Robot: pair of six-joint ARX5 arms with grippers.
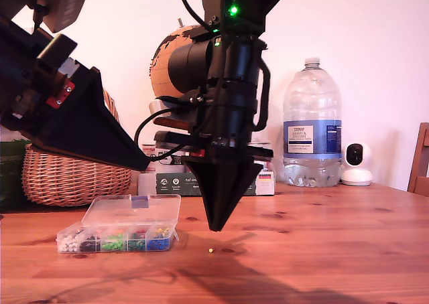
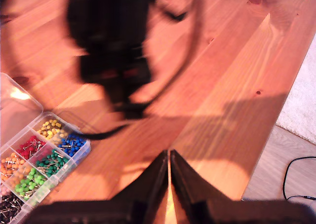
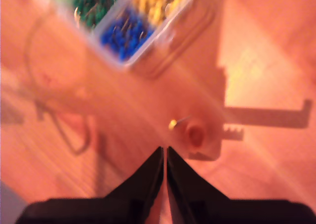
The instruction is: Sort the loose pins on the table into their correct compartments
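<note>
1. Tabletop (image 1: 335, 250): orange-brown pine with dark knots. It fills the foreground of the exterior view.

2. Loose pin (image 1: 211, 250): one yellow-headed pin lies on the bare tabletop, apart from the box and toward the exterior view's right of it. In the second wrist view the pin (image 3: 172, 124) lies just ahead of the tool tips, next to a dark knot, not touching them.

3. My second tool (image 1: 216, 228): points straight down in the middle of the exterior view. Its tip hangs above the tabletop, with the pin almost directly below and clear of it. The jaws are closed tip to tip (image 3: 165, 149) with nothing between them.

4. Compartments (image 1: 117, 242): a low clear box, lid swung open behind it, stands toward the exterior view's left of the pin. Sections show white, black, green, blue and yellow pins; the first wrist view (image 2: 44, 155) also shows red and orange. The blue and yellow sections (image 3: 128, 34) are the ones nearest the loose pin.

5. My first tool (image 1: 144, 165): held high at the exterior view's left, tilted, its tip above the open lid. The jaws are closed and empty (image 2: 169, 152).

6. Background: wicker basket (image 1: 67, 177), stacked boxes (image 1: 174, 182), globe (image 1: 167, 63), large water bottle (image 1: 312, 123), small white camera (image 1: 355, 163).
</note>
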